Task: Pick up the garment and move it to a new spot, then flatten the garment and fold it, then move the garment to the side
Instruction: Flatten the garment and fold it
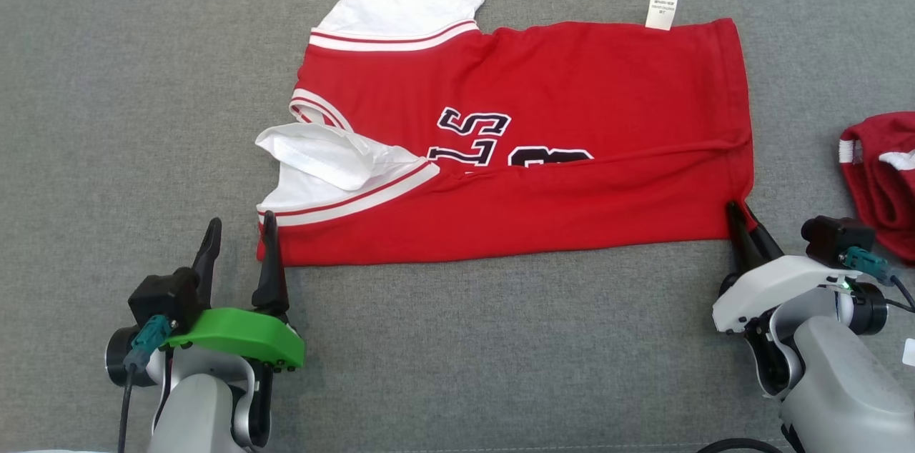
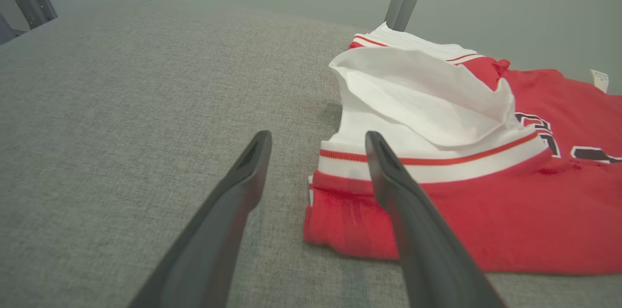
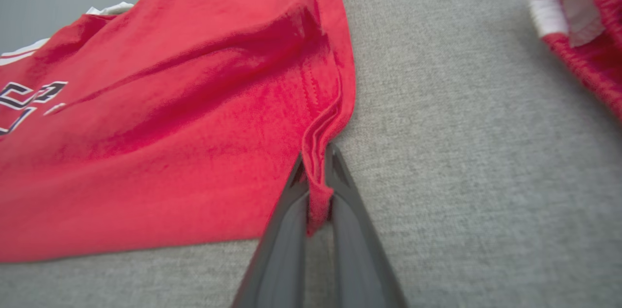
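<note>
Garment (image 1: 572,174), corner clamped by right pincer (image 1: 738,210); one other red cloth (image 1: 883,185) nearby.

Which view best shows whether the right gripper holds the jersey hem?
Right wrist view: the right gripper is closed on a bunched fold of the jersey hem. Head view shows its fingertips at that corner, small. Left wrist view shows the jersey sleeve end.
</note>
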Controlling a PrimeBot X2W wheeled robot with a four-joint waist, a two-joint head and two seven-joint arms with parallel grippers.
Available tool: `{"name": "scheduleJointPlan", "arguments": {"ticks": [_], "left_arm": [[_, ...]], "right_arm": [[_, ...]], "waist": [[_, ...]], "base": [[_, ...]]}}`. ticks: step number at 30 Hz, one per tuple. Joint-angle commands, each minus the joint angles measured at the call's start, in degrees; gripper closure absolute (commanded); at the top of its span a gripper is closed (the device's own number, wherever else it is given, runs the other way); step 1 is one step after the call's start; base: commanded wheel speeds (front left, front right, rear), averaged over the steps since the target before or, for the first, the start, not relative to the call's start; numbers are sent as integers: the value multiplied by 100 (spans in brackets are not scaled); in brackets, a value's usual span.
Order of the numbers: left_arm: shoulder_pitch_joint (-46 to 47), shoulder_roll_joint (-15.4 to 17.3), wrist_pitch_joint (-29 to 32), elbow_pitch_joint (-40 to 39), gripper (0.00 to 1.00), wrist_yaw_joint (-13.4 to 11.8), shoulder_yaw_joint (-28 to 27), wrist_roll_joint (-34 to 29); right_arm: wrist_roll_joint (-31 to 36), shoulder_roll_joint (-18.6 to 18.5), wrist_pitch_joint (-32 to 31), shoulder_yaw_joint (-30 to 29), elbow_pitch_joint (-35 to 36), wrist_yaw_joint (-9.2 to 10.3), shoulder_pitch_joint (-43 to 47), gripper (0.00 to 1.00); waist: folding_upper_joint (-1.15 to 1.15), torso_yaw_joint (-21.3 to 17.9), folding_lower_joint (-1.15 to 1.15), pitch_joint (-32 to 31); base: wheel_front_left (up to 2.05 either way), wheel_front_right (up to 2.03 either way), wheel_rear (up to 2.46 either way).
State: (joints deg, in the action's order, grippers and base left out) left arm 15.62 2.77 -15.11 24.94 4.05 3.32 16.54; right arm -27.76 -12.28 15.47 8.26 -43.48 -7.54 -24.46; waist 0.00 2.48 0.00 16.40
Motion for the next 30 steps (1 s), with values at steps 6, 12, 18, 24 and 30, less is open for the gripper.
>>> {"name": "scheduleJointPlan", "arguments": {"ticks": [6,12,18,24,30], "left_arm": [[-37,27,-1,484,0,115,-33,190],[37,28,0,785,0,170,-18,326],[154,27,5,1098,0,241,29,573],[259,15,12,1404,100,316,299,814],[377,8,11,1364,100,349,796,1309]], "right_arm": [[-132,-15,-42,104,130,11,108,100],[-167,-6,-42,151,220,11,135,100],[-198,-38,-41,186,307,11,141,100],[-234,-23,-41,239,367,10,126,100],[-286,-9,-41,228,425,10,157,100]], "waist": [[0,-91,0,-12],[0,-142,0,-10],[0,-160,0,6],[0,-169,0,13],[0,-139,0,-10]], "base": [[0,0,0],[0,0,0],[0,0,0],[0,0,0],[0,0,0]]}}
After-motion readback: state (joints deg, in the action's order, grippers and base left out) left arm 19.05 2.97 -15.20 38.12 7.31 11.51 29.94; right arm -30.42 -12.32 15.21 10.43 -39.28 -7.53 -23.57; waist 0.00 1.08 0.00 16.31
